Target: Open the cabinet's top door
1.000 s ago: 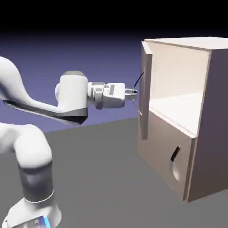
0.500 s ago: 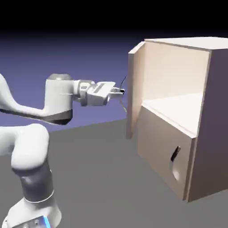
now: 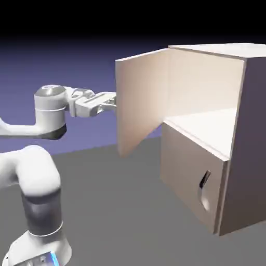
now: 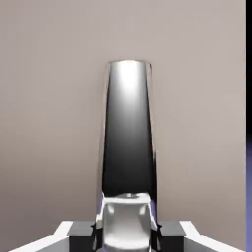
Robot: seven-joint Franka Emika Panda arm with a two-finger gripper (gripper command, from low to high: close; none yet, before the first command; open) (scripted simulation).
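The beige cabinet (image 3: 250,140) stands at the exterior view's right. Its top door (image 3: 141,103) is swung wide open, so I see the panel's inner face and the bare upper compartment. My gripper (image 3: 111,102) reaches the door's outer face near its free edge, where the panel hides the handle. In the hand view that dark shiny handle (image 4: 128,133) runs up the middle against the door's beige face (image 4: 49,123). My gripper (image 4: 127,232) is shut on it, and the grey fingertips (image 4: 79,230) flank its lower end.
The lower door (image 3: 182,166) is closed, with its dark curved handle (image 3: 204,180) over a scooped recess. Grey table (image 3: 124,208) spreads in front of the cabinet. My arm's white base column (image 3: 36,208) rises at the lower left.
The top door has swung much farther open, toward the exterior view's left. My gripper moved left with the handle and stayed shut on it.
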